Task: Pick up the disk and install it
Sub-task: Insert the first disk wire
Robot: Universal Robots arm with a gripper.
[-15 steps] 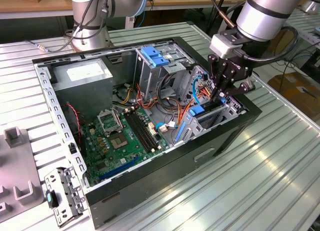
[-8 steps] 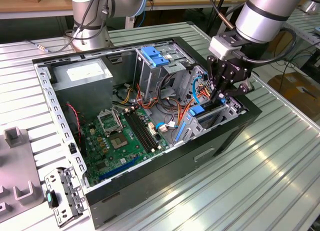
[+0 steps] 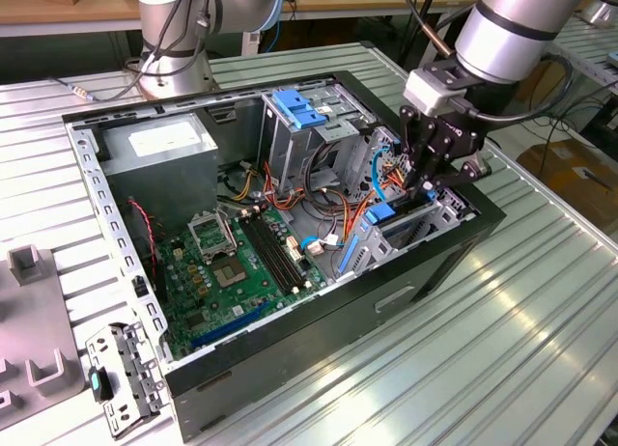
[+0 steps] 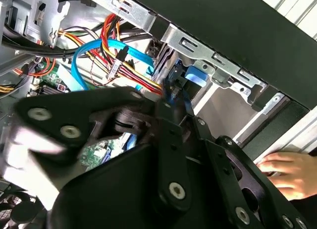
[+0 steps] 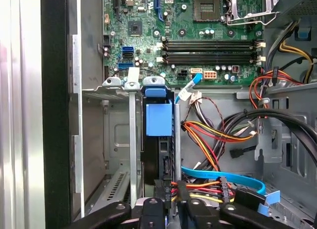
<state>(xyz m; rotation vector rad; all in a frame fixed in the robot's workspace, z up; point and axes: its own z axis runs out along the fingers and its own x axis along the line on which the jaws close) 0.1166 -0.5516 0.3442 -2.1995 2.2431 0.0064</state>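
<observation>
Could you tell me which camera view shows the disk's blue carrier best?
The first wrist view: the disk stands edge-on in its bay, hidden only at its near end by the gripper fingers. In the exterior view it is partly behind the hand; the second wrist view shows a blue sliver.

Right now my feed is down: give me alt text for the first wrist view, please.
The disk, in its blue carrier, stands on edge in the drive cage of an open computer case, with the gripper just above it. Beyond lie the green motherboard and bundled cables.

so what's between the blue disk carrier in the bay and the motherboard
In the first wrist view, the drive cage's metal top rail runs between the disk and the motherboard.
</observation>
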